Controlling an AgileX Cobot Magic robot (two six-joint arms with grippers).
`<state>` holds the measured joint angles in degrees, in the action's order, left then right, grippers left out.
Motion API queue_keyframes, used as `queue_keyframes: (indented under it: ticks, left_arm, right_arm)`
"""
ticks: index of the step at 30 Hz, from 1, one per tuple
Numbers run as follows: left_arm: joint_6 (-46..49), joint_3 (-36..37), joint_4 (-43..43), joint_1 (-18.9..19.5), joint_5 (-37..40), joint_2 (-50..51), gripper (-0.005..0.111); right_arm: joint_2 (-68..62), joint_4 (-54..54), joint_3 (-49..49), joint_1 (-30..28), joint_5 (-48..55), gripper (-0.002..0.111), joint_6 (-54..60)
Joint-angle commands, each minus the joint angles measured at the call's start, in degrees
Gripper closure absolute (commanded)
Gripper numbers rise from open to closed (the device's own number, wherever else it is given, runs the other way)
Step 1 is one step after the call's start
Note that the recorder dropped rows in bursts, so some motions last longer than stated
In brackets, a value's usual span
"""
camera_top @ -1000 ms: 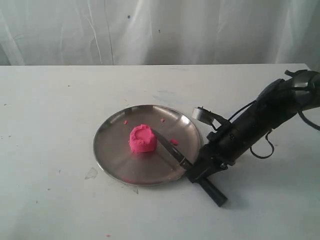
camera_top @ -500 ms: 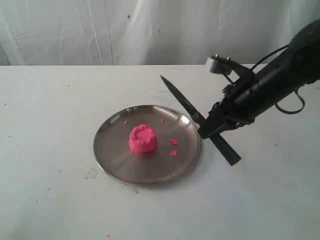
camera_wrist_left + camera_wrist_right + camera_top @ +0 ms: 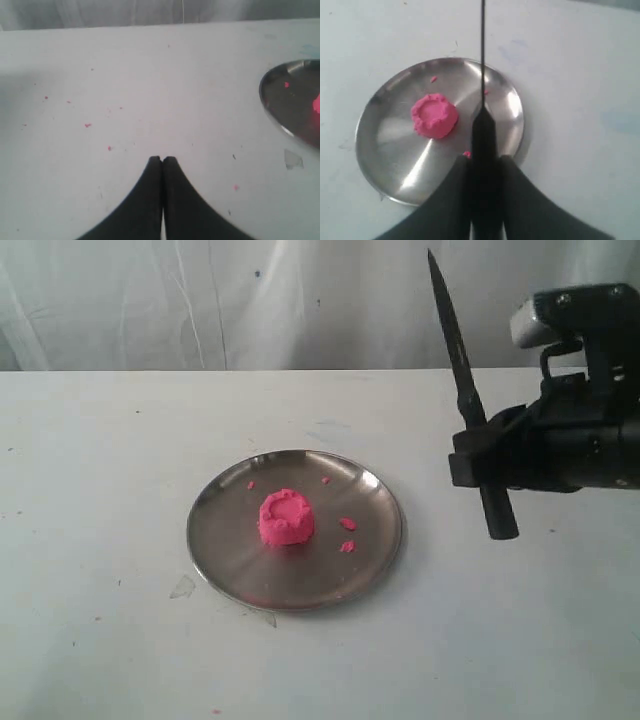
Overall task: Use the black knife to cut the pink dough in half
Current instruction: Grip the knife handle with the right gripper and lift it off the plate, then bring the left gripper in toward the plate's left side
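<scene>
Pink and clay-like, the pink dough (image 3: 286,518) is sitting as one uncut lump near the middle of the round metal plate (image 3: 225,540), its top dented, with a few pink crumbs (image 3: 347,524) lying beside it on the steel. The right gripper (image 3: 490,462) is pinching the black knife (image 3: 455,350) by its handle, jaws closed on either side of it, and is holding it in the air to the right of the plate, well clear of the dough. The blade is pointing steeply upward and the butt is hanging below the jaws. In the right wrist view the narrow blade (image 3: 482,60) is running straight out from between the fingers.

The left gripper (image 3: 162,162) is hovering over the bare white table (image 3: 100,490) well to the left of the plate, jaws pressed together and holding nothing.

The dough is looking light, soft and a little sticky, so it is likely to squash and cling to the blade rather than resist it. The plate is looking slick, so the lump may slide under a sideways push. The knife is looking stiff and light, and the handle grip seems the right place to hold it.
</scene>
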<state>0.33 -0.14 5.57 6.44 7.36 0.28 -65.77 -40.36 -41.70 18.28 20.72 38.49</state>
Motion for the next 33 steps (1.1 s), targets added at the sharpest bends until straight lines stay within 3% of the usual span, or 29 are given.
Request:
queue_keyframes:
  ticks: [1,2,5,10,13,14,15,18,20,23,28,30,33]
  left_arm:
    - [-5.07,0.14,0.28,-0.42,-17.65,-0.28,0.107]
    - [-7.87,0.14,0.28,-0.42,-29.55,-0.28,0.107]
    - [-6.71,0.14,0.57,-0.42,-50.55,-0.28,0.107]
    - [-5.9,-11.9,1.61,-0.42,-53.64,-0.28,0.107]
    - [3.32,-19.7,-0.01,-0.42,-48.17,2.93,0.107]
    - [11.6,-22.54,-0.55,-0.42,-38.36,5.54,0.107]
    - [16.61,-24.02,-0.46,-0.42,-33.67,7.93,0.107]
    - [24.96,-25.04,-0.56,-0.61,-15.9,20.31,0.107]
    - [28.77,-22.56,-0.56,-2.75,-17.14,28.95,0.107]
    - [26.14,-19.92,-0.56,-6.52,-24.7,39.59,0.107]
    - [20.02,-20.18,-0.56,-13.28,-25.65,50.15,0.107]
    - [16.45,-22.8,-0.56,-16.83,-20.75,52.83,0.107]
    - [14.43,-30.87,-0.56,-23.21,-5.89,57.68,0.107]
  right_arm:
    - [-3.34,-1.36,-1.0,0.2,-1.26,0.108,-1.0]
    - [-3.46,-1.36,-1.51,0.2,0.17,0.108,-1.0]
    - [-2.85,-1.45,-1.77,0.2,4.83,0.108,-1.0]
    - [-2.97,-1.45,-1.64,0.2,6.17,0.108,-1.0]
    - [-3.5,-2.4,-1.54,0.2,4.19,0.108,-1.0]
    - [-3.86,-3.15,-1.54,0.2,3.4,0.108,-1.0]
    - [-4.23,-3.79,-1.54,0.2,2.79,0.108,-1.0]
    - [-6.1,-4.03,-1.54,0.34,0.86,0.108,-1.0]
    - [-7.68,-3.91,-1.54,0.49,0.69,0.108,-1.0]
    - [-9.81,-3.08,-1.54,0.49,4.59,0.108,1.62]
    - [-10.24,-0.57,-1.65,0.49,12.03,0.108,4.89]
    - [-10.24,1.23,-1.65,0.49,13.3,0.108,4.89]
    - [-10.24,2.53,-1.86,0.49,13.55,0.108,4.89]
